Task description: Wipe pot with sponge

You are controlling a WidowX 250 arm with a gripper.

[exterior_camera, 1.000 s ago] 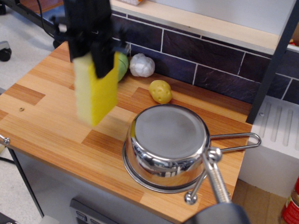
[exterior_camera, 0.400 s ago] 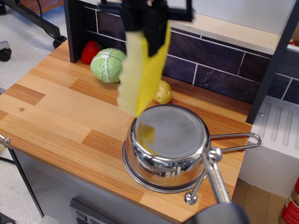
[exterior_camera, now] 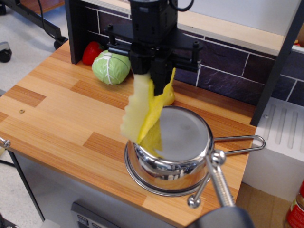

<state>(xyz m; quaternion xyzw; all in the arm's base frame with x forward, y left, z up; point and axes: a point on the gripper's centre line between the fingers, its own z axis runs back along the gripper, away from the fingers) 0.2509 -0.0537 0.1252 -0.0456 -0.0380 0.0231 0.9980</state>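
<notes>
The pot [exterior_camera: 175, 152] is a shiny steel saucepan standing upside down on the wooden counter, flat bottom up, its wire loop handle [exterior_camera: 242, 142] pointing right. My gripper [exterior_camera: 151, 78] is above the pot's left side, shut on the top of the yellow sponge [exterior_camera: 142, 114]. The sponge hangs down from the jaws, bent, and its lower end touches the pot's upturned bottom near the left edge. The paler face of the sponge faces left.
A yellow potato [exterior_camera: 169, 95] lies just behind the pot, partly hidden by the sponge. A green cabbage [exterior_camera: 110, 67] and a red pepper [exterior_camera: 91, 52] sit at the back left. The counter [exterior_camera: 57, 109] ends just in front of and to the right of the pot. A metal clamp [exterior_camera: 216, 180] stands at the front right.
The gripper has carried the sponge from the left over to the pot; the sponge's lower end now presses on the pot's bottom and bends. The pot has not moved.
</notes>
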